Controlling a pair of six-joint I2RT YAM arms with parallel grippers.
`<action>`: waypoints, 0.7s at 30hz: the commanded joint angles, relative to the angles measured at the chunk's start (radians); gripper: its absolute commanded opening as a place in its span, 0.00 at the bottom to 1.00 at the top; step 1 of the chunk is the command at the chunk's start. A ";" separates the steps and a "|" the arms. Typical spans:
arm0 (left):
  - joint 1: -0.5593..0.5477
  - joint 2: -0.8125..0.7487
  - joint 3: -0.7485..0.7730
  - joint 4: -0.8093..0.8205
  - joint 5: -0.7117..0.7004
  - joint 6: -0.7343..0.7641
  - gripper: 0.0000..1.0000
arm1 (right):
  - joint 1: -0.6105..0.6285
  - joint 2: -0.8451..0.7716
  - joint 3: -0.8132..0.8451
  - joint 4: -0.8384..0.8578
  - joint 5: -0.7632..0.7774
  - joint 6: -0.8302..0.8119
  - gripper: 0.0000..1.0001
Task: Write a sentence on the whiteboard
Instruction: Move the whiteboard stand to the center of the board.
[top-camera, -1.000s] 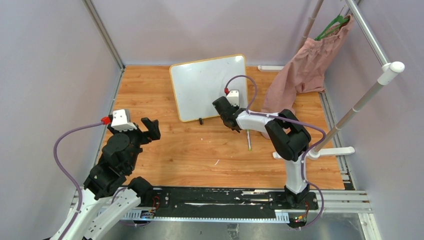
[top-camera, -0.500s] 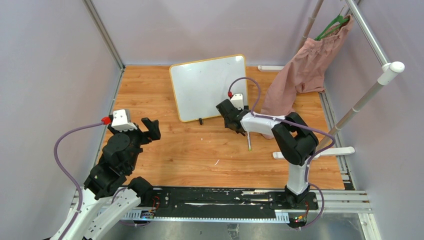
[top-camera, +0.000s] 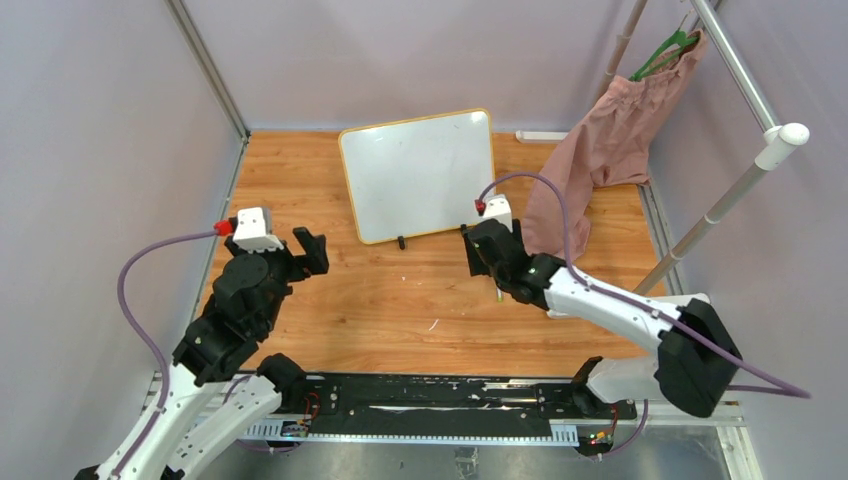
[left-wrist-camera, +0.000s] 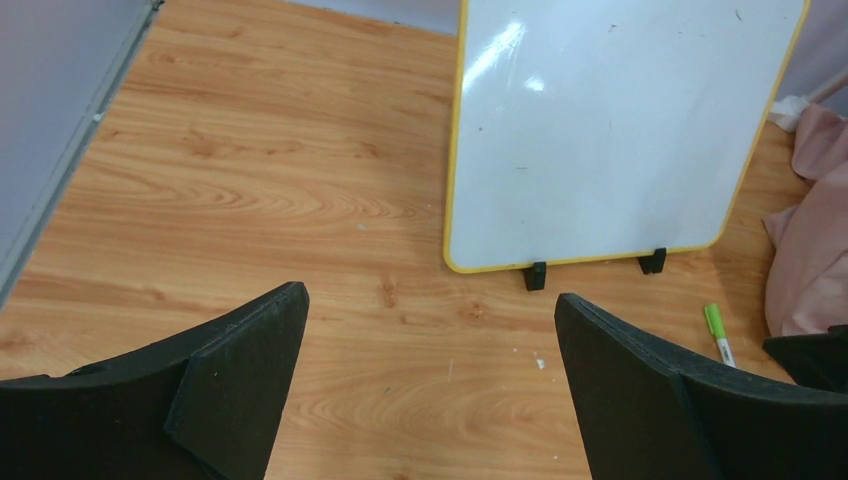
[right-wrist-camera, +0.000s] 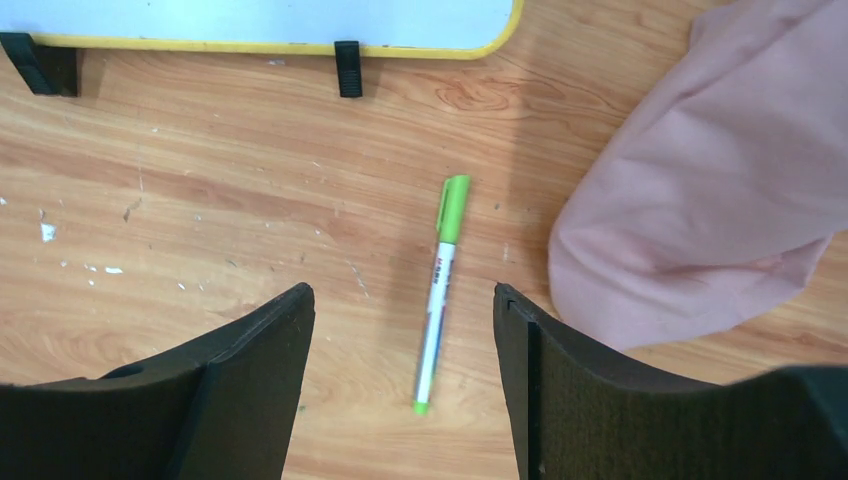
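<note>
right gripper (right-wrist-camera: 400, 300): spread wide, empty (over marker (right-wrist-camera: 437, 295)) | left gripper (left-wrist-camera: 430, 300): likewise

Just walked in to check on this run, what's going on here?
Nothing is held right now. The right gripper hovers, fingers open, over the green marker lying on the table beside a pink cloth. The whiteboard stands just beyond, with no writing visible. The left gripper hovers open, facing it.
</note>
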 joint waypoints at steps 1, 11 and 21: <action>-0.003 0.128 0.067 0.104 0.106 0.050 1.00 | -0.024 -0.081 -0.131 0.049 -0.051 -0.108 0.70; -0.004 0.200 -0.026 0.233 0.293 0.114 1.00 | -0.248 -0.106 -0.272 0.174 -0.405 0.053 0.65; -0.004 0.131 -0.075 0.262 0.333 0.127 1.00 | -0.248 0.057 -0.194 0.111 -0.353 0.030 0.55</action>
